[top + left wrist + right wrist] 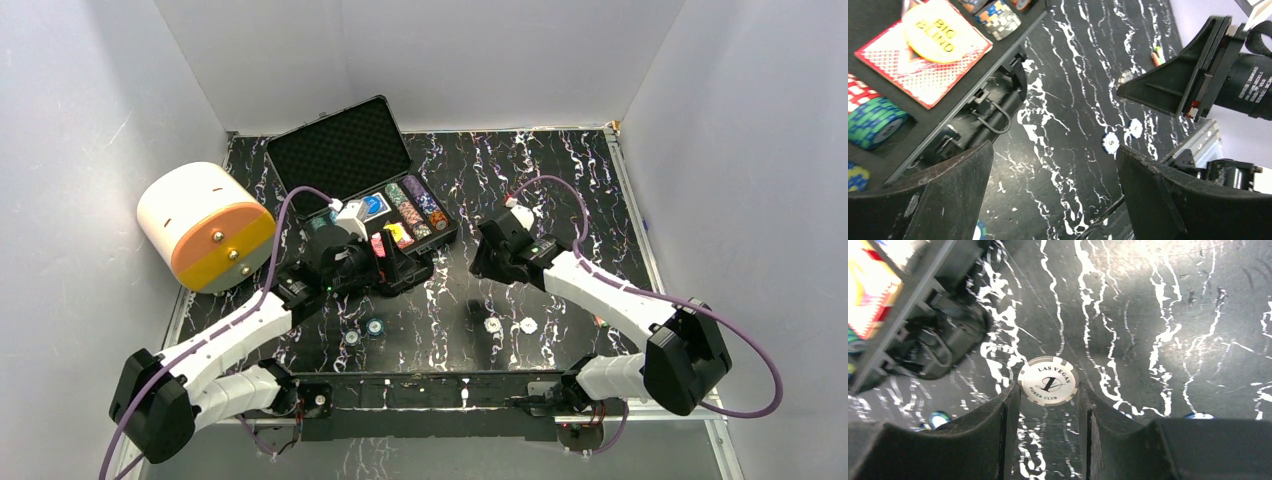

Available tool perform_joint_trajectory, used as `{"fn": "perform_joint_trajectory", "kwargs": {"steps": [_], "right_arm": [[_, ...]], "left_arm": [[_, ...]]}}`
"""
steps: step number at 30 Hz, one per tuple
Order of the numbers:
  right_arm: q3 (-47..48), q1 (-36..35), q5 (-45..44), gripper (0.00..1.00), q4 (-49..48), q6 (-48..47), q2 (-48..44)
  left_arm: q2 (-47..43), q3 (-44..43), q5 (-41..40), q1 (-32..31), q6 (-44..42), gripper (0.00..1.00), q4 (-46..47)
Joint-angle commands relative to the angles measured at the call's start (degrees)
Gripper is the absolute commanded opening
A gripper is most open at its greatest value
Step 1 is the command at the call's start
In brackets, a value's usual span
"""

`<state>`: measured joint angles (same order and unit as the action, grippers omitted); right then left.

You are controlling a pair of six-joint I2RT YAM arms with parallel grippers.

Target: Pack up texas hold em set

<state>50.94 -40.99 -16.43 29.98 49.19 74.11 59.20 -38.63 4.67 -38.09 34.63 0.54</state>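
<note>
The right arm reaches forward over mid-table, elbow folded near the right edge; the right gripper (1049, 392) is clamped on a white poker chip (1048, 380) by its rim. The left arm stretches to the open case (340, 150); the left gripper (1055, 152) hangs just beside the case's front wall, fingers spread wide; inside, the yellow button (935, 32) lies on the card deck (908, 75); loose chips (374, 326) dot the table (560, 190).

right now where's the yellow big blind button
The button sits on the red card deck in the open black case, top left in the left wrist view.
</note>
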Motion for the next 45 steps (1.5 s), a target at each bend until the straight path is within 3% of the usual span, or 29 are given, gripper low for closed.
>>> {"fn": "perform_joint_trajectory", "kwargs": {"steps": [1, 4, 9, 16, 24, 27, 37, 45], "right_arm": [[4.9, 0.0, 0.3, 0.35, -2.6, 9.1, -2.7], [6.1, 0.0, 1.2, 0.35, -3.1, 13.1, -3.2], [6.3, 0.0, 3.0, 0.35, -4.0, 19.0, -4.1], [4.8, 0.0, 6.9, 0.35, -6.1, 27.7, -5.2], [4.8, 0.0, 7.9, 0.35, -6.2, 31.3, -5.6], [5.2, 0.0, 8.4, 0.35, -6.1, 31.8, -5.6], [4.5, 0.0, 11.3, 0.35, -7.8, 33.6, -5.2], [3.4, 0.0, 11.7, 0.37, -8.6, 33.8, -5.1]], "left_arm": [[0.7, 4.8, 5.2, -0.6, 4.1, 0.90, 15.7], [2.6, 7.6, 4.4, -1.9, 6.0, 0.91, 25.4], [8.7, 6.5, 2.1, -5.0, 5.3, 0.94, 31.8], [14.0, 1.8, -5.0, -9.0, 5.5, 0.80, 32.8], [17.4, 1.6, -4.1, -10.7, 5.9, 0.79, 38.3], [18.2, 1.1, -4.5, -10.9, 6.1, 0.73, 40.1], [22.3, -2.5, -7.0, -11.0, 5.9, 0.42, 41.9], [23.6, -3.0, -6.4, -11.0, 5.5, 0.00, 42.4]]}}
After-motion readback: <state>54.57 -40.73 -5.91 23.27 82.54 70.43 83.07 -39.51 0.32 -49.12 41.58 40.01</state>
